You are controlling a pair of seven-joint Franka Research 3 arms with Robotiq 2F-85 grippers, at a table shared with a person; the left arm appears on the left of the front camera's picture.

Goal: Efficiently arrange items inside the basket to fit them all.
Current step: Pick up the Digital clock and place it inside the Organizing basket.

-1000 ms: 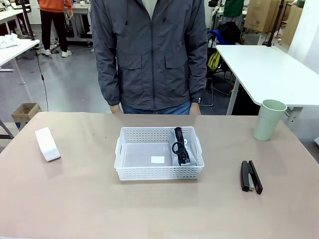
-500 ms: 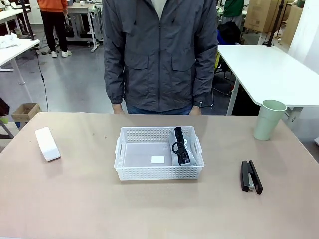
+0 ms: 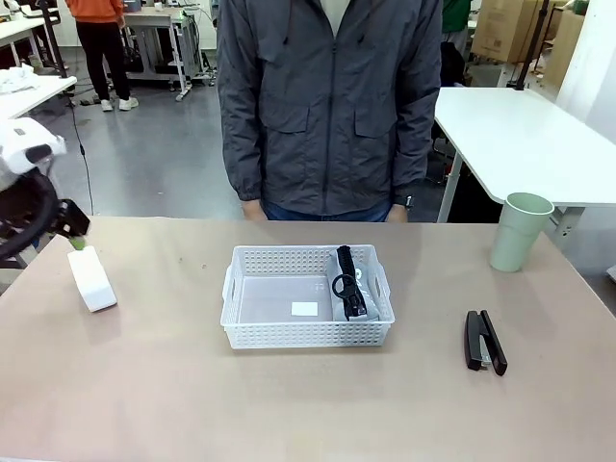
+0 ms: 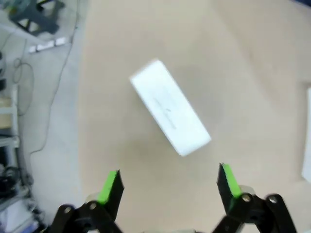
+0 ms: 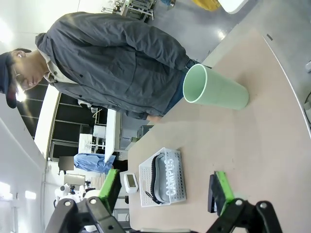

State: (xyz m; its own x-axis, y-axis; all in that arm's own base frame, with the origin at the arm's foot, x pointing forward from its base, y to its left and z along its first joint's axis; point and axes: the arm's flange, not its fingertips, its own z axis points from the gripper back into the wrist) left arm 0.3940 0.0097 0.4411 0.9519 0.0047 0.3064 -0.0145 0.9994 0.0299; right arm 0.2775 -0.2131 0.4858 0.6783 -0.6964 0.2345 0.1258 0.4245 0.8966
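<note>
A tan desk (image 3: 173, 385) is carrying a shallow white basket (image 3: 308, 334), which is sitting near its middle. A grey pouch (image 3: 363, 296) is lying inside the basket along its right end, with a black strap (image 3: 344, 274) curling over it. The rest of the basket floor is lying bare except for a small white label (image 3: 304, 309).

A white box (image 3: 91, 279) is lying on the desk well left of the basket, near the left edge. The left gripper (image 4: 168, 174) is hovering over the far end of the box. In the front view one green pad is showing right at that end, and I cannot tell whether it is touching. In the left wrist view the jaws are standing wide apart with nothing between them. The box is lying at a slant on the desk beyond the fingertips, apart from both.

A black stapler (image 3: 484, 341) is lying closed on the desk well right of the basket. A pale green cup (image 3: 521, 231) is standing upright near the far right corner.

The right gripper (image 5: 166, 179) is hanging above the right end of the desk, jaws spread wide and holding nothing. Its rolled view is taking in the cup, the basket with the pouch, and the stapler partly hidden behind one finger.

A person (image 3: 332, 106) in a dark grey jacket is standing at the far side, behind the basket, arms hanging down.
</note>
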